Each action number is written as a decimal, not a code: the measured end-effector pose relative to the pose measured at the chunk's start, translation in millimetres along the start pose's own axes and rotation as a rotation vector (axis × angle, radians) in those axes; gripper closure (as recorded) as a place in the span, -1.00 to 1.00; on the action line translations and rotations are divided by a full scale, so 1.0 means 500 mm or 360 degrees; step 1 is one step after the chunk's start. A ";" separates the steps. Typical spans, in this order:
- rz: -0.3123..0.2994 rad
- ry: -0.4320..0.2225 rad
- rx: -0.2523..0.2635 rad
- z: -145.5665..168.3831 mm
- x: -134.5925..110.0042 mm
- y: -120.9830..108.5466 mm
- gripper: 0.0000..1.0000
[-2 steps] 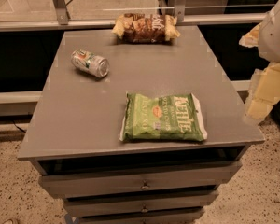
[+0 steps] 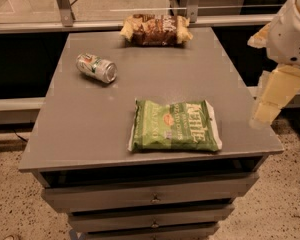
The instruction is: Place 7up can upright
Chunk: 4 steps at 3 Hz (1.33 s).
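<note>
The 7up can lies on its side on the grey table, at the left and toward the back, with its silver end facing front right. My gripper hangs from the white arm at the right edge of the view, beside the table's right edge. It is far from the can and holds nothing that I can see.
A flat green chip bag lies near the table's front edge, right of centre. A brown snack bag lies at the back edge. Drawers sit under the tabletop. A rail runs behind the table.
My gripper has edged slightly left toward the table's right edge. The can and both bags have not moved.
</note>
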<state>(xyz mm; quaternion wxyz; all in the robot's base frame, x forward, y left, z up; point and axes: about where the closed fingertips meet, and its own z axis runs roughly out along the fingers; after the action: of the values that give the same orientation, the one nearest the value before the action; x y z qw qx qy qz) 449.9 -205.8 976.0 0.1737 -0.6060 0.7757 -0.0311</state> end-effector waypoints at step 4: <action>-0.0016 -0.0192 -0.0062 0.205 -0.311 -0.109 -1.00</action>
<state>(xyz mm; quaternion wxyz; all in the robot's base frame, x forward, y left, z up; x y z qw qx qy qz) 564.1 -55.7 930.2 0.2082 -0.6138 0.7613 0.0195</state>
